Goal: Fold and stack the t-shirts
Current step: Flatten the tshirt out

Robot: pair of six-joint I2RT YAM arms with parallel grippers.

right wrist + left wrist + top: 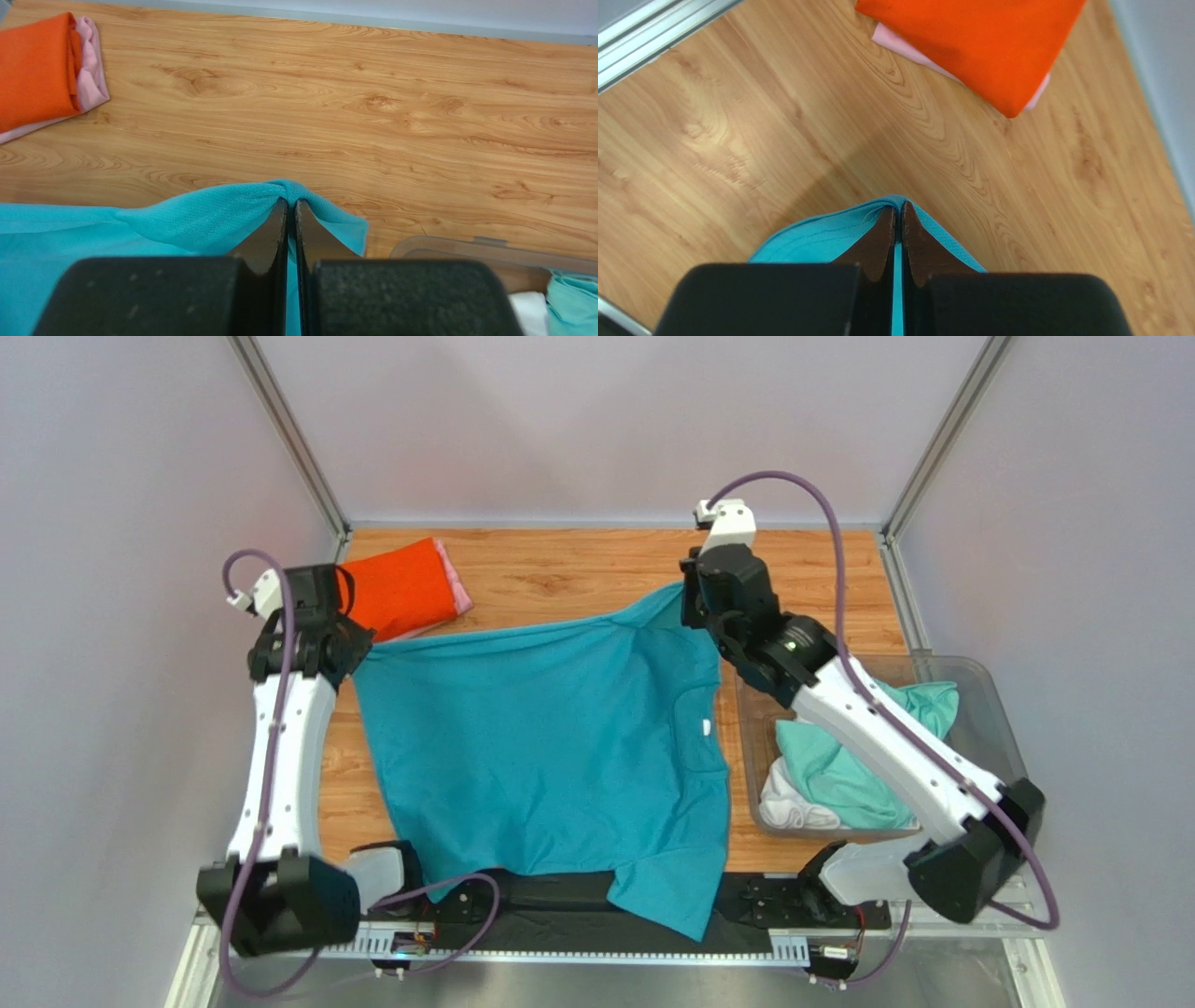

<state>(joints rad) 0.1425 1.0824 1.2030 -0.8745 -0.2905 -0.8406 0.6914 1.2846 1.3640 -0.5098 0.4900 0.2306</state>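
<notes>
We see the teal shirt [547,742] spread flat over mid table [561,567], one sleeve draping past the 6 o'clock edge. L gripper [898,210] has its jaws pinched tight on the shirt's corner at approx 9 o'clock. R gripper [290,204] is likewise clamped on the corner at 1 o'clock, w/ the far edge stretched btwn them. The orange shirt [400,588] sits folded atop the pink shirt [456,585] at 11 o'clock. At 3 o'clock a clear bin [982,686] holds the mint shirt [856,763] and the white shirt [800,805], both crumpled.
</notes>
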